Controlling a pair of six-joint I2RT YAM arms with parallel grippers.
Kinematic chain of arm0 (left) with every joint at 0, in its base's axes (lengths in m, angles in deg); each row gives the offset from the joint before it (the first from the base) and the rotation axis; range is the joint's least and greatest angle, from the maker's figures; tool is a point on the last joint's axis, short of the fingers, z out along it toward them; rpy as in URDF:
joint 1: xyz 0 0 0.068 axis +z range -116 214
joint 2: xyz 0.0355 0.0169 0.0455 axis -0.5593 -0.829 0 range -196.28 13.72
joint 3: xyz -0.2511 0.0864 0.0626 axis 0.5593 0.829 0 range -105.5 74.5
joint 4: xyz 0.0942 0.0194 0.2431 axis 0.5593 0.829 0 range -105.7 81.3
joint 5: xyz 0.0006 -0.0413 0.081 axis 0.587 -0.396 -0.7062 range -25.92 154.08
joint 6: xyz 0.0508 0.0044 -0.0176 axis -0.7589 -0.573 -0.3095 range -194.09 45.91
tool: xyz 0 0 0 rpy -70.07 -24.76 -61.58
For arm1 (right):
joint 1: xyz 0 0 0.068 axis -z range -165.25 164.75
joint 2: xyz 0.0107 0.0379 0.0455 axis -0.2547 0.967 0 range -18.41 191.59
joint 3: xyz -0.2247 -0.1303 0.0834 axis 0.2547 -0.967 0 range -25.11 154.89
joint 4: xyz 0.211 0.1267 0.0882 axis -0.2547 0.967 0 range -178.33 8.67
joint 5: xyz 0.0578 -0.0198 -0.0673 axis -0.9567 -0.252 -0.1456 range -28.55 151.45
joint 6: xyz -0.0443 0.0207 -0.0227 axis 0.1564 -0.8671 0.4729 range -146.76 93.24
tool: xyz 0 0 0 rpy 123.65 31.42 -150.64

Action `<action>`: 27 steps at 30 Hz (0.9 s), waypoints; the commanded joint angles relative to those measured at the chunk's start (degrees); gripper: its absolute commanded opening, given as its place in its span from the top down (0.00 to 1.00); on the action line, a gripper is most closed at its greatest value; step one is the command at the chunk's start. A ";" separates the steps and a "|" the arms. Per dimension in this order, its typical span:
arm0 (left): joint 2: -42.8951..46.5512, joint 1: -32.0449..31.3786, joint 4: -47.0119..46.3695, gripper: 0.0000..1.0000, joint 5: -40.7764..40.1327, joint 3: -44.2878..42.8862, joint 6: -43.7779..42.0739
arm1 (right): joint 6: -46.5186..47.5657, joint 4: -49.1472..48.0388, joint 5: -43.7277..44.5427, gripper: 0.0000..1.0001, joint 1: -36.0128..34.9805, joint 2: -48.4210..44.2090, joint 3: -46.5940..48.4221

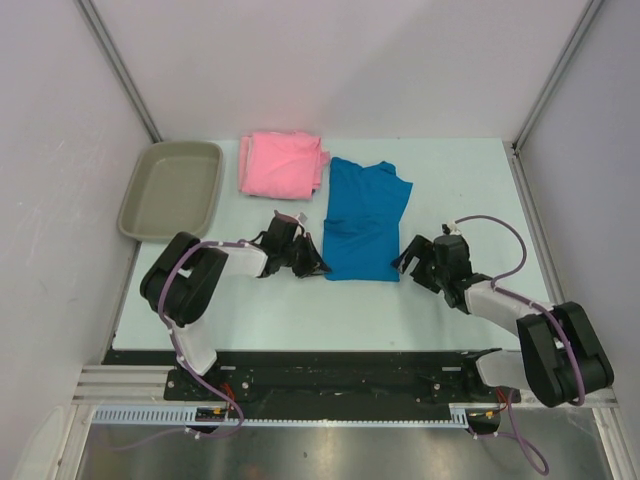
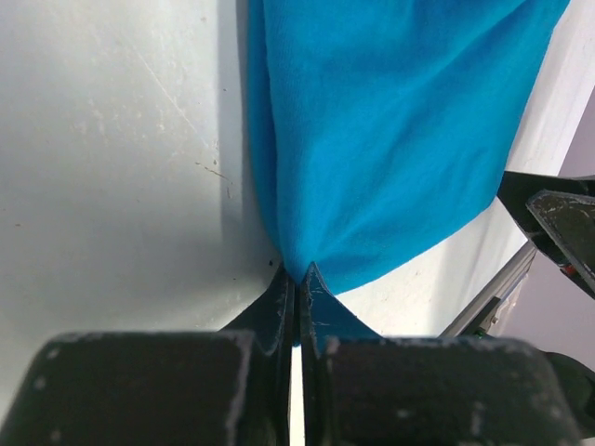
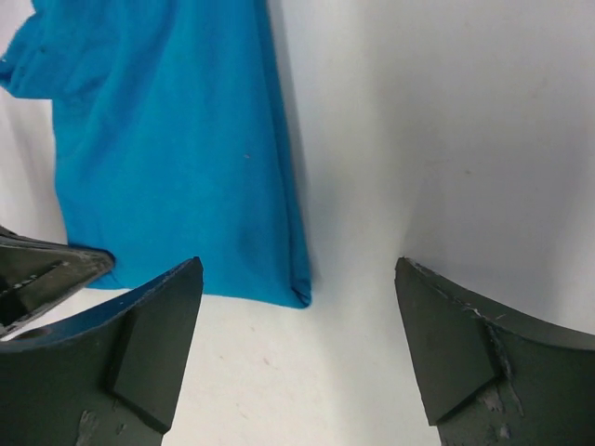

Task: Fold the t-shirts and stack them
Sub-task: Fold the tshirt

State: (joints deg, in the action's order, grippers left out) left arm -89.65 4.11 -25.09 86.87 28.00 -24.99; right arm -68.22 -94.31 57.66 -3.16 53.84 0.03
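Left hand pinched shut on the blue t-shirt, gripping the cloth at its near-left corner. Wrist view: both fingers pressed together with the corner caught at the tips and the rest of the cloth fanning away from them.

Right hand jaws wide, holding nothing. It sits low at the blue shirt's near-right corner. Right wrist view: that corner lies flat on the table in the gap between the two fingers, closer to the left one; can't tell if it touches either.

Blue shirt is flat on the table, roughly folded lengthwise, one sleeve sticking out at its far-right.

Pink t-shirt is folded into a compact pad, just beside the blue shirt's far-left corner.

Grey-beige tray is further left of the blue shirt, past the pink one, well apart from it.
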 commanded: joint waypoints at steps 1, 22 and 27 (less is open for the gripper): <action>-0.96 -1.66 5.35 1.00 -3.71 3.34 -1.38 | -4.69 -7.72 -2.97 0.14 -1.07 4.12 -2.12; 4.66 -3.68 3.06 1.00 -5.20 9.84 -0.50 | -5.75 -7.83 -2.19 1.00 -5.20 6.42 -6.07; 11.59 -8.16 2.36 1.00 -6.70 15.20 2.39 | -5.83 0.84 1.24 1.00 -9.67 -6.31 -8.62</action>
State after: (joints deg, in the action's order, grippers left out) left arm -82.39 -0.34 -29.98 83.54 37.66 -24.05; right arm -74.82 -104.23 55.03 -9.56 56.55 -6.09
